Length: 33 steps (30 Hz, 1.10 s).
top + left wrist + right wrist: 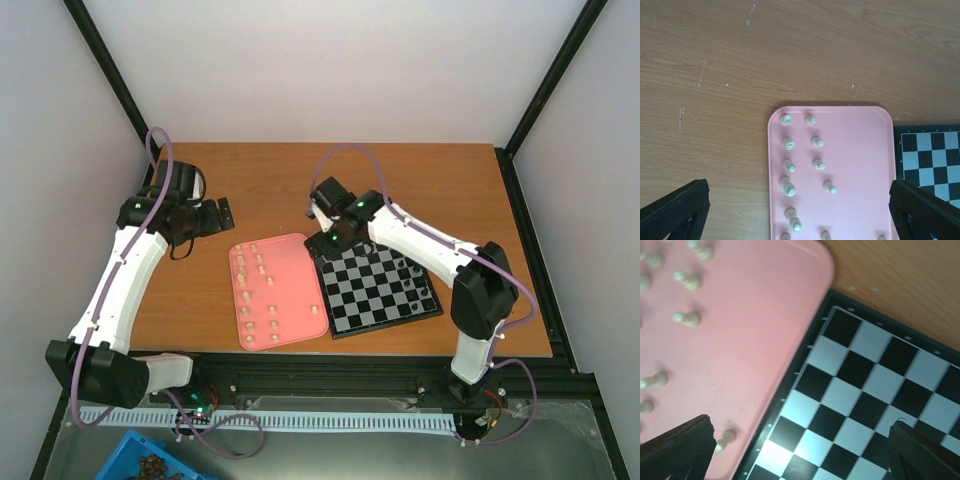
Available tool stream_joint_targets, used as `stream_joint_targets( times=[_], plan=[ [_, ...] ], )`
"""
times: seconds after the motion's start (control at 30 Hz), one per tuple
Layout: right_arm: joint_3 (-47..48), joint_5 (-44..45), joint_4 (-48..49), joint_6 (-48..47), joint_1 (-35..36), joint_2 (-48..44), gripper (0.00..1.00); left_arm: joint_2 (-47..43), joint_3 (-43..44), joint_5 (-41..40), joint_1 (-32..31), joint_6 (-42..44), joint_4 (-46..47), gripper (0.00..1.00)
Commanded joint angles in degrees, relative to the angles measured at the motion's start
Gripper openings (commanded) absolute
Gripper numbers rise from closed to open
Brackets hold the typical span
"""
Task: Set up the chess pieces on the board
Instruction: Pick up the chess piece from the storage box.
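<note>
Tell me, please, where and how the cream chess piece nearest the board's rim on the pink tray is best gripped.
Probably by its narrow middle, from straight above: the piece is tiny and alone, with bare tray all round, so the open right tool can straddle it without touching the board.

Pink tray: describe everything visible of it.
The pink tray is a rounded rectangle with a low raised rim, smooth and plastic-looking. It lies flat on the wooden table, carrying scattered cream chess pieces, mostly toward its left side in the top view. Its right edge runs close along the black rim of the chessboard; contact is unclear.
</note>
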Motion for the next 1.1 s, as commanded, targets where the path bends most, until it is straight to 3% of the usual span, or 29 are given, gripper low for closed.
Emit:
stream_joint_targets(
  times=[0.0, 0.17, 0.43, 1.07],
  plan=[
    [3.41, -2.67, -4.27, -1.85, 5.6, 3.75, 0.91, 0.6, 1.08, 0.0, 0.1, 3.31, -2.55, 1.0],
    [4.56, -5.68, -5.92, -0.9, 11.68, 8.01, 0.82, 0.3, 0.53, -4.06, 0.06, 5.43, -2.87, 1.0],
    [0.9, -7.87, -5.75, 3.35, 14.7, 9.13, 0.47, 2.02, -0.45, -3.67, 0.1, 7.2, -3.7, 1.0],
    [-1.83, -5.04, -5.7, 6.6, 14.7, 12.67, 0.45, -0.05, -1.85, -3.11, 0.06, 8.54, -3.39, 1.0]
  ],
)
